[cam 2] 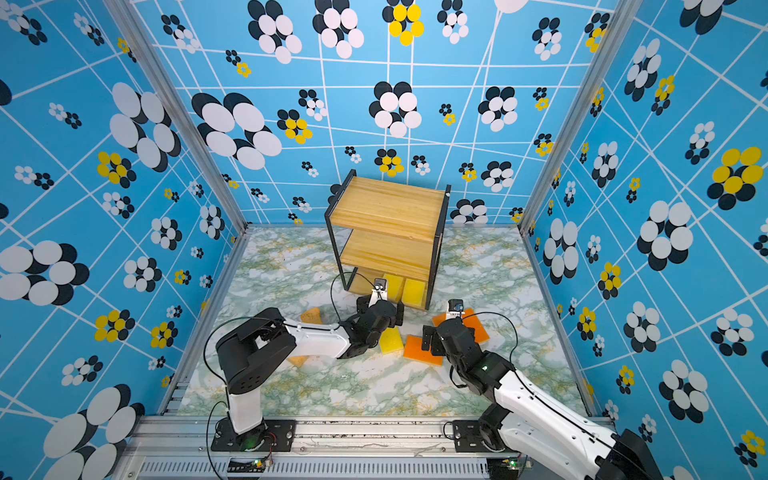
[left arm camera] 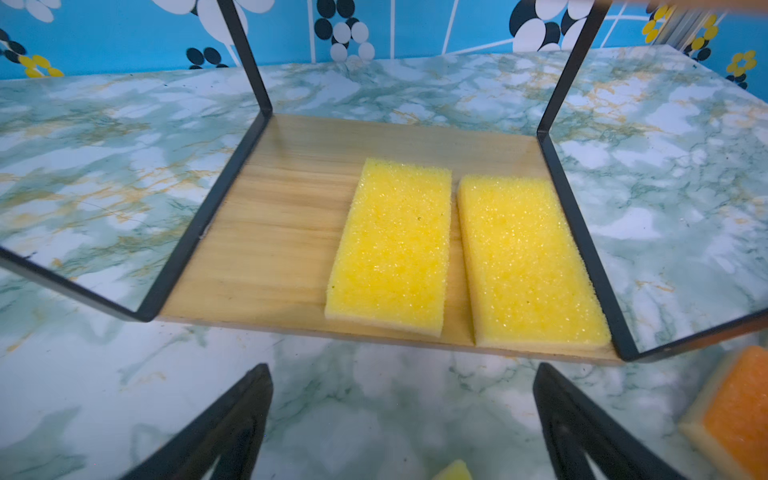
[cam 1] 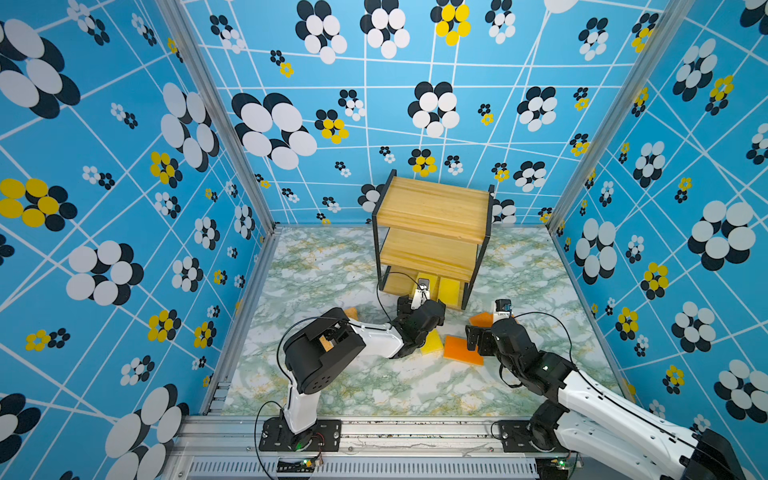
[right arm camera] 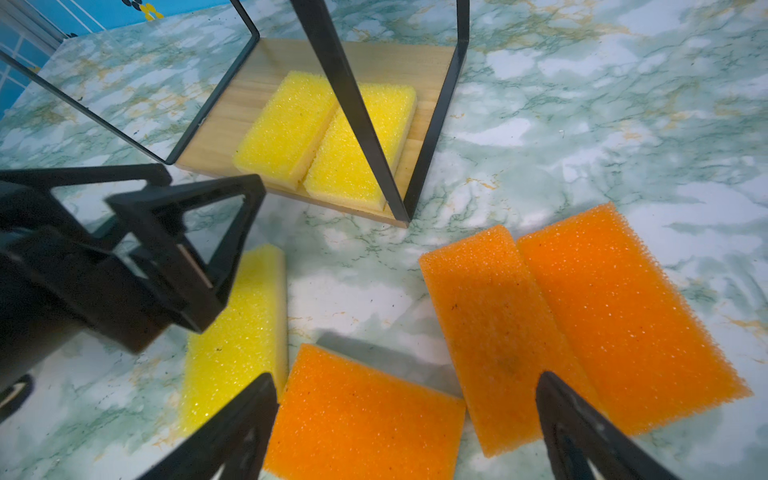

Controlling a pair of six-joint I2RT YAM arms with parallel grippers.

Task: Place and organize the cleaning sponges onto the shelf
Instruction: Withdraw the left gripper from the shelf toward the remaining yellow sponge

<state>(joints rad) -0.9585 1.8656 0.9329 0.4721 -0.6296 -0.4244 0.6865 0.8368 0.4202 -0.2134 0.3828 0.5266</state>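
The left gripper (left arm camera: pixel 401 374) hangs low over the green-veined marble tabletop (left arm camera: pixel 124 166), black jaws wide apart and empty, just short of the bottom wooden board (left arm camera: pixel 270 232) of the black-framed three-tier shelf (cam 1: pixel 432 208). On that board a flat bright yellow rectangular sponge (left arm camera: pixel 390 245) lies lengthwise beside a second yellow sponge (left arm camera: pixel 528 262) tucked against the frame — packed to one end, probably to leave the bare strip for a third. That third yellow sponge (right arm camera: pixel 245 328) lies on the table beneath the left wrist, behind the jaws, not between them. The right gripper (right arm camera: pixel 405 382), likewise apart and empty, hovers over three flat orange rectangular sponges (right arm camera: pixel 494 332); two tan porous sponges (cam 2: pixel 311 316) lie beside the left arm.
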